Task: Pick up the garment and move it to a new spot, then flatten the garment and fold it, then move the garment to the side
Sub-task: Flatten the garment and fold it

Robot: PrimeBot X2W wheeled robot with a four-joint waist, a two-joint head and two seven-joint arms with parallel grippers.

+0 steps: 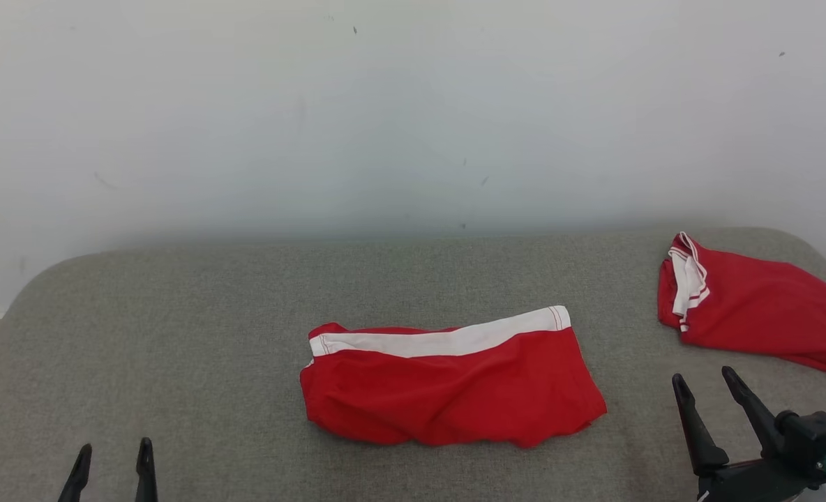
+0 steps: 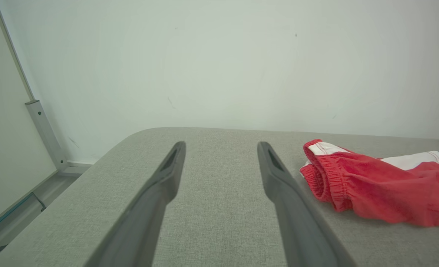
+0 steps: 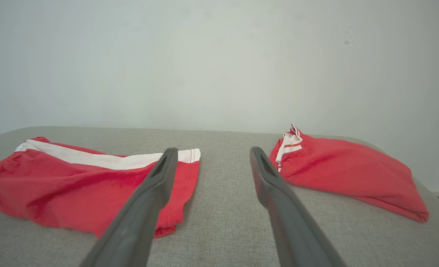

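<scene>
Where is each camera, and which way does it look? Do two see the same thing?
Head view: on the robot's head, looking forward and down at the grey table and wall; left gripper lower left, right gripper lower right.
Left wrist view: on the left wrist, looking along its open fingers toward the wall; middle red shorts at right.
Right wrist view: on the right wrist, looking along its open fingers; shorts left, second red garment right.
Shared: both wrist views see the shorts.
</scene>
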